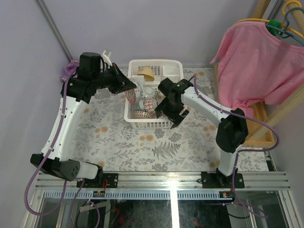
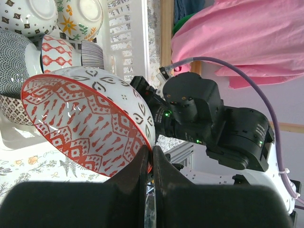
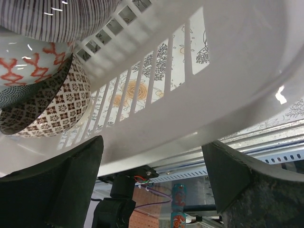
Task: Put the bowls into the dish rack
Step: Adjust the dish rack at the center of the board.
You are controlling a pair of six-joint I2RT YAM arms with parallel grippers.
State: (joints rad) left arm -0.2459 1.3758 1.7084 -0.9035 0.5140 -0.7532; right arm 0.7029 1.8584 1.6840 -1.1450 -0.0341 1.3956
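A lavender wall (image 1: 156,28) backs a table (image 1: 142,142) covered in a grey floral cloth, seen from above. At the right a pink shirt (image 1: 259,57) hangs by a wooden frame, its lower edge in view beside my right arm (image 1: 209,107).

The white dish rack (image 1: 148,125) sits at the middle of the table's far side. My arms reach in from the near edge and cover parts of it. The wrist of the left arm (image 1: 61,118) hides the rack's left rim, and the right wrist hides its near right corner. Between them I can make out the bowls (image 1: 142,107) packed in the near half, and from above their patterns can be told apart. A tan bowl (image 1: 146,72) stands alone at the far end.

My left gripper (image 2: 152,159) is clenched on the rim of a red-patterned bowl (image 2: 85,128). It holds the bowl tilted at the rack's left side, just beside the bowls inside.

My right gripper (image 3: 152,180) is spread wide and grasps nothing. The rack's slotted wall fills the view beyond its fingers, and I cannot tell whether they touch it. Past the wall sit a brown-checked bowl (image 3: 52,104) and a red-zigzag bowl (image 3: 28,66), both cut off by the frame's edge.
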